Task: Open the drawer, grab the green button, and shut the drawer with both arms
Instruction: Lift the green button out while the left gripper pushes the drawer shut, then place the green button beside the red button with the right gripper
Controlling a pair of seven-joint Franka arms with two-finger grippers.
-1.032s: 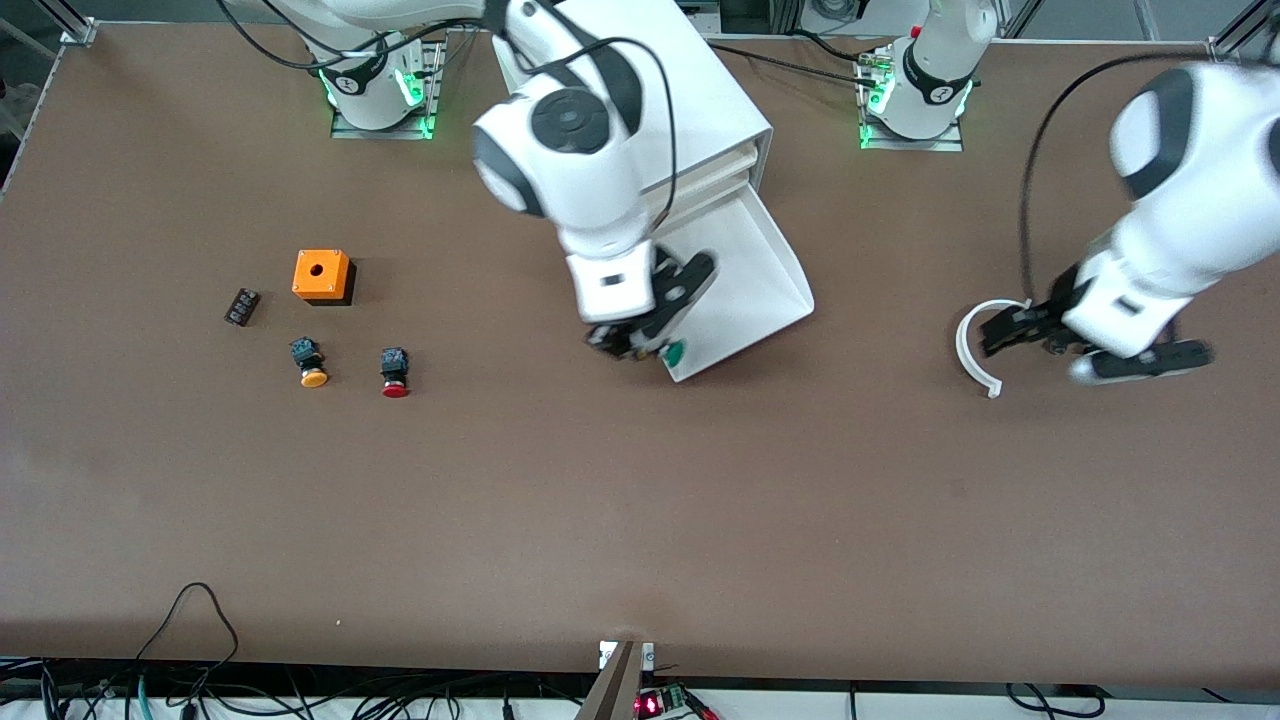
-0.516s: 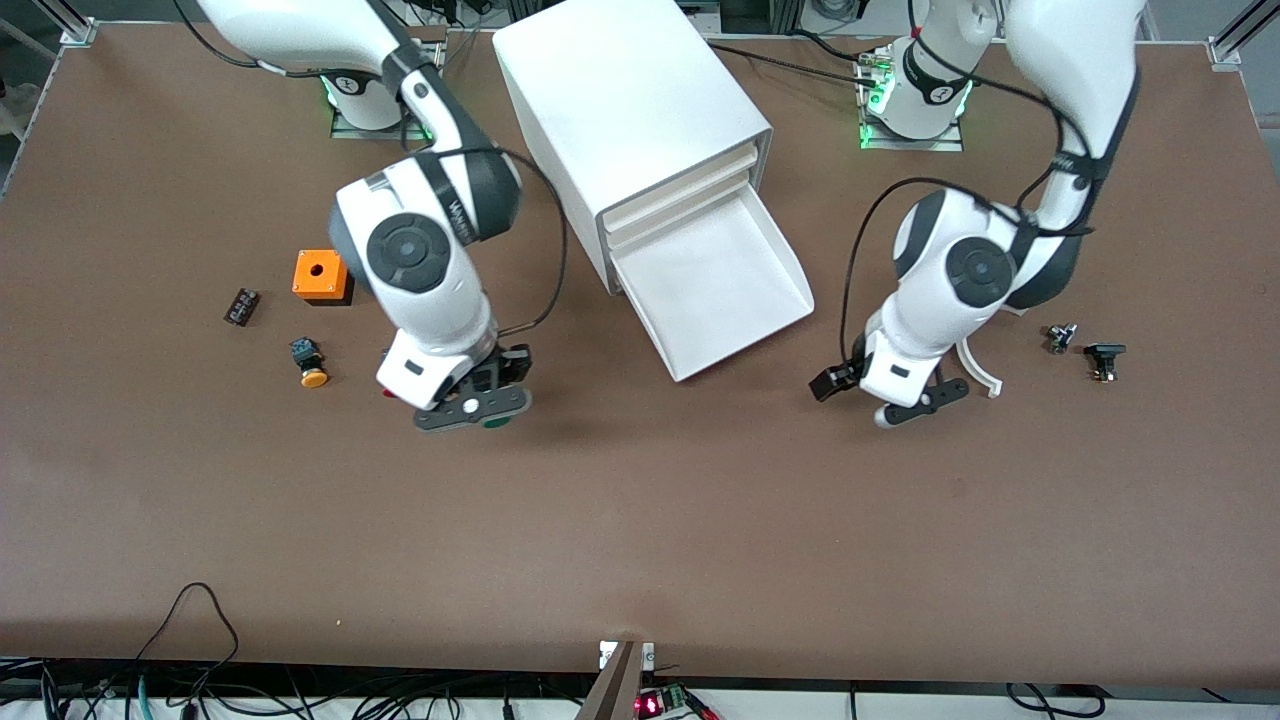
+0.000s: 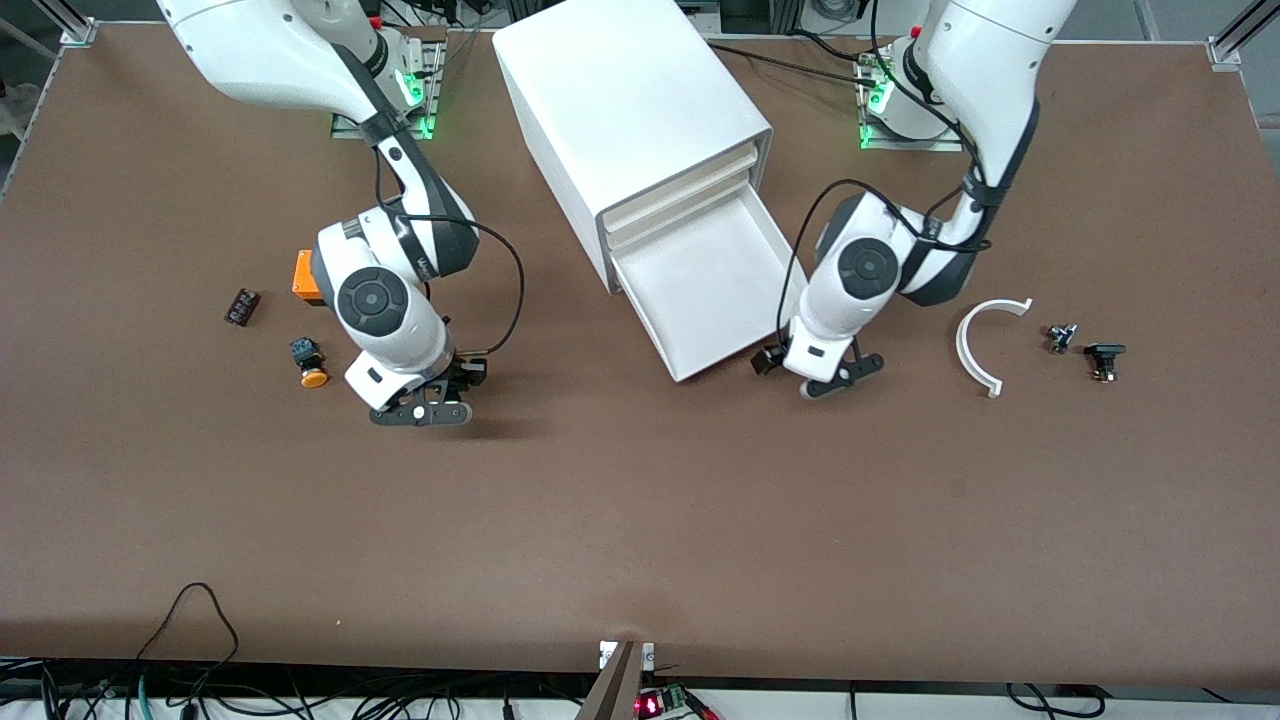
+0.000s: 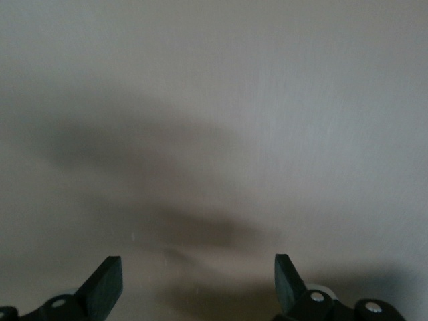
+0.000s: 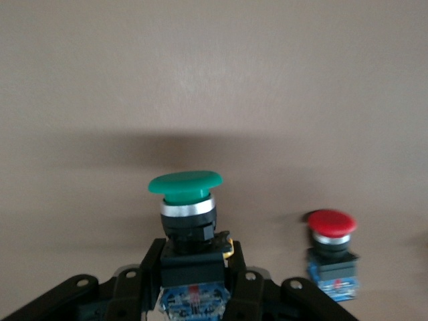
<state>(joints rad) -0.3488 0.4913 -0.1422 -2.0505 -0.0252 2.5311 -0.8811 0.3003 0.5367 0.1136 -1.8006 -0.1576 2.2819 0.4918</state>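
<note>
The drawer (image 3: 720, 290), the lowest one in the white cabinet (image 3: 630, 100), stands pulled out, and its tray looks bare. My right gripper (image 3: 420, 408) is low over the table beside the orange-capped button (image 3: 312, 364). In the right wrist view it (image 5: 190, 267) is shut on the black body of the green-capped button (image 5: 185, 184), with the red-capped button (image 5: 331, 234) lying on the table close beside it. The front view hides both of these under the right arm. My left gripper (image 3: 806, 374) is open and empty at the drawer's front corner. Its fingers (image 4: 107, 286) face a pale surface.
An orange box (image 3: 302, 274) shows partly from under the right arm. A small black part (image 3: 241, 306) lies toward the right arm's end. A white curved piece (image 3: 985, 345) and two small dark parts (image 3: 1060, 337) (image 3: 1103, 358) lie toward the left arm's end.
My right gripper carried the green button from the drawer's front edge to beside the red button and sank lower. My left gripper moved from the white curved piece to the drawer's front.
</note>
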